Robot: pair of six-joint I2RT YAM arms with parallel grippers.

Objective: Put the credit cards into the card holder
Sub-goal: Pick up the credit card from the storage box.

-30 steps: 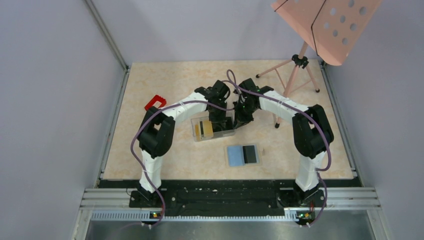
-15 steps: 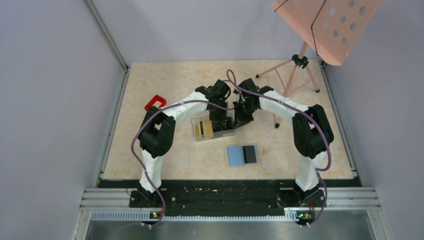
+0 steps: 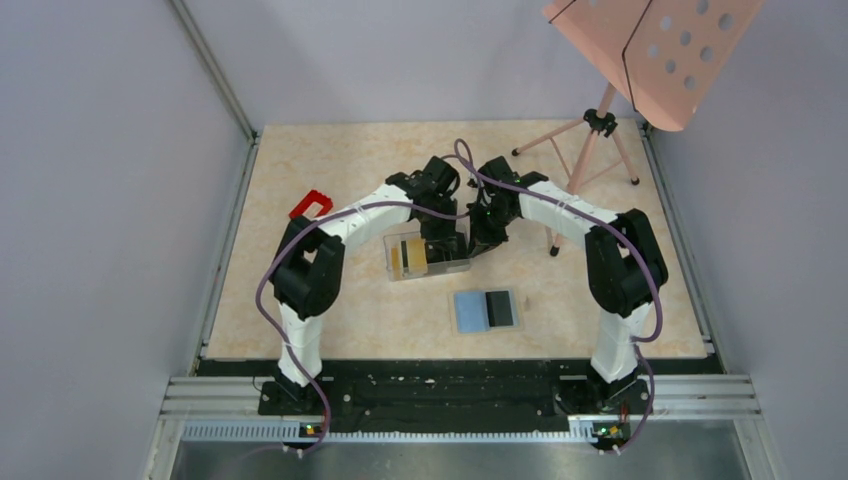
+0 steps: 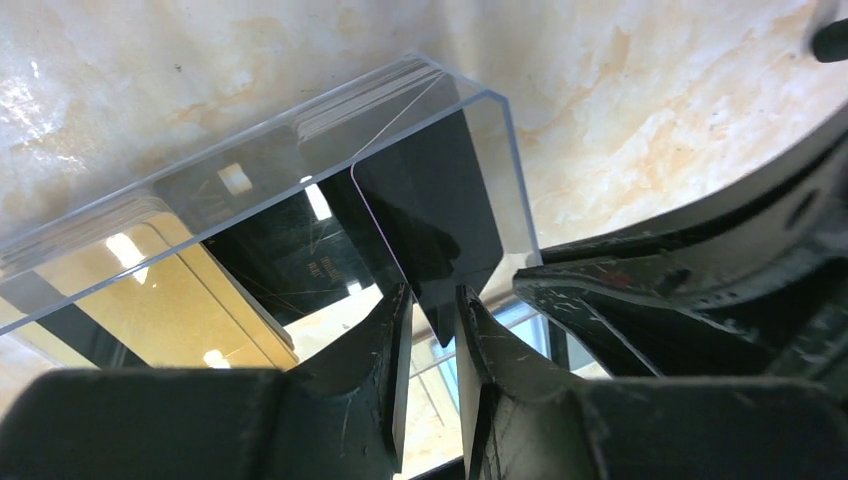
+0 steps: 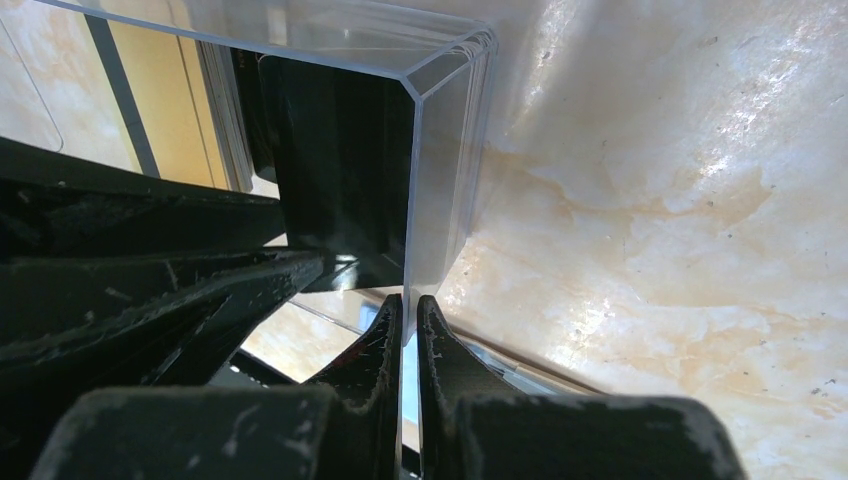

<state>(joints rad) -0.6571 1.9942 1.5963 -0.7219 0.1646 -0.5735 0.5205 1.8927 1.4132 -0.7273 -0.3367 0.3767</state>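
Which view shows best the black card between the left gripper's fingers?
The left wrist view: the black card stands in the middle, its lower corner between the left gripper's open fingers. The right wrist view shows only a dark sheet behind the clear box wall. In the top view, the left gripper hides it.

The left arm (image 3: 312, 268) and the right arm (image 3: 622, 262) rise from their bases at the bottom of the frame and bend inward, so the wrists meet just above centre. The left wrist tips down, and the left fingers (image 4: 385, 345) are part open around a black card (image 4: 430, 210). The right fingers (image 5: 380, 345) are clamped tight on the wall of a clear box (image 5: 445, 180).
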